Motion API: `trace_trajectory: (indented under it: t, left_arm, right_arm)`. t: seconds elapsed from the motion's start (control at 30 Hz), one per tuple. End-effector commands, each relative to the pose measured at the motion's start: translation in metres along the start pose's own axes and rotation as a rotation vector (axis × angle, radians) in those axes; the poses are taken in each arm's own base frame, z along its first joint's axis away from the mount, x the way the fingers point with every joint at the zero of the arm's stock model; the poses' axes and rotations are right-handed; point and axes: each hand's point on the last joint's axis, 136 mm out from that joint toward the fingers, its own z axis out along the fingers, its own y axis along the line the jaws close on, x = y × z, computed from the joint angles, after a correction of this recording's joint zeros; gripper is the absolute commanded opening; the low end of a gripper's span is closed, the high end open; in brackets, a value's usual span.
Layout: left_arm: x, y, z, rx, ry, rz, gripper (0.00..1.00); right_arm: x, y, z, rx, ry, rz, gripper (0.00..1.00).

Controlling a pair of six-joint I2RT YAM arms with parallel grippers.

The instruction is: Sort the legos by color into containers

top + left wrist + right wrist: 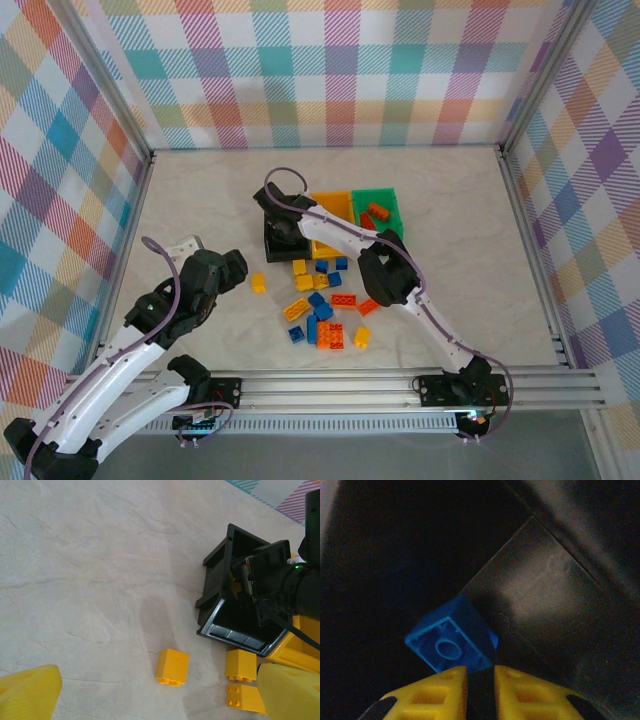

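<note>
The right pincer (283,232) is reaching down into the black bin (272,250), which is standing left of the yellow bin (335,203) and the green bin (385,197) on the bench (200,200). In the right wrist view its fingers (435,695) are sitting nearly together with a thin dark gap between them, and a blue brick (452,642) is lying tilted, hollow underside up, against the bin's dark floor with one corner right at the fingertips; I cannot tell whether it is being pinched. Orange bricks (375,212) are lying in the green bin. Loose yellow, blue and orange bricks (325,305) are lying scattered on the bench just in front of the bins. The left pincer (232,268) is hanging over the bench to the left of them, its fingers (27,692) spread wide apart and gripping nothing, with a lone yellow brick (172,666) lying between and beyond them, near the black bin.
</note>
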Motion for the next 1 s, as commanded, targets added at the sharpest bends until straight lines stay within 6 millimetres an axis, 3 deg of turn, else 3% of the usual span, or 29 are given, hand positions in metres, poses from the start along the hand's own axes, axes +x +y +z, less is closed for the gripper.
trace_trajectory:
  t: [0.0,0.33,0.6,0.83,0.9,0.97]
  left_arm:
    - [-0.003,-0.002,-0.001,0.010,-0.002,0.011,1.00]
    - [-0.002,-0.002,-0.001,0.009,0.005,0.017,1.00]
    - [-0.002,-0.001,-0.002,0.008,0.002,0.018,1.00]
    - [-0.002,0.000,0.000,0.003,0.000,0.019,1.00]
    - [-0.001,0.000,0.000,0.001,0.002,0.021,1.00]
    - [-0.001,0.000,-0.001,0.000,0.004,0.021,1.00]
  right_arm:
    - [0.001,-0.024,0.012,0.083,-0.023,-0.029,0.17]
    - [0.001,0.003,-0.014,-0.045,-0.042,-0.099,0.02]
    - [-0.001,0.032,-0.058,-0.166,-0.059,-0.178,0.00]
    - [0.004,0.031,-0.083,-0.213,-0.048,-0.195,0.00]
    - [0.004,0.029,-0.087,-0.202,-0.047,-0.206,0.02]
    - [0.003,0.026,-0.087,-0.190,-0.040,-0.215,0.18]
